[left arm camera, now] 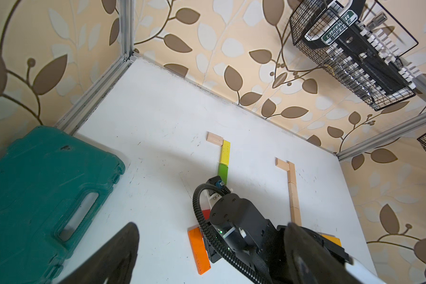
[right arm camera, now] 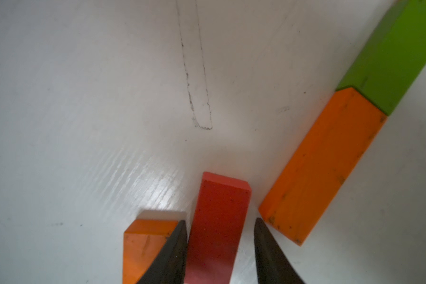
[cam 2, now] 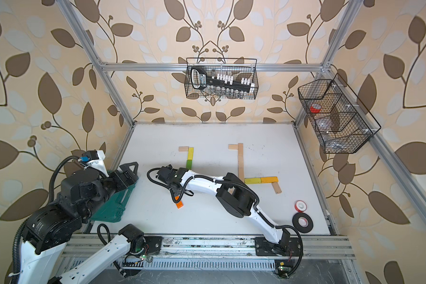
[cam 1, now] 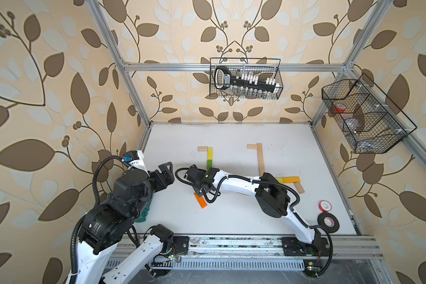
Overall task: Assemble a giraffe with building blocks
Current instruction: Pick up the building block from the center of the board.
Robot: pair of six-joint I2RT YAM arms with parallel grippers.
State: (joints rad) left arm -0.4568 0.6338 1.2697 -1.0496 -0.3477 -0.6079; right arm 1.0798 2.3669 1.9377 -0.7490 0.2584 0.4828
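Note:
Building blocks lie flat on the white table [cam 1: 231,216]. A pale short block [cam 1: 202,149], a yellow one [cam 1: 210,154] and a green one [cam 1: 209,164] form one line; a pale column [cam 1: 260,159] with yellow blocks [cam 1: 290,179] forms another. My right gripper [right arm camera: 220,220] points down and is open around a red block [right arm camera: 221,196]: one finger touches it, the other stands just clear. Orange blocks [right arm camera: 143,243] [right arm camera: 322,167] flank it, and the green block [right arm camera: 394,56] butts against the longer orange one. My left gripper [cam 1: 166,173] hovers wide open and empty at the left.
A dark green plastic case [cam 2: 113,204] lies at the table's left edge under the left arm. A red-and-white tape roll [cam 1: 325,206] and a black tape roll [cam 1: 328,222] sit at the front right. Wire baskets [cam 1: 245,78] [cam 1: 364,118] hang on the back and right walls.

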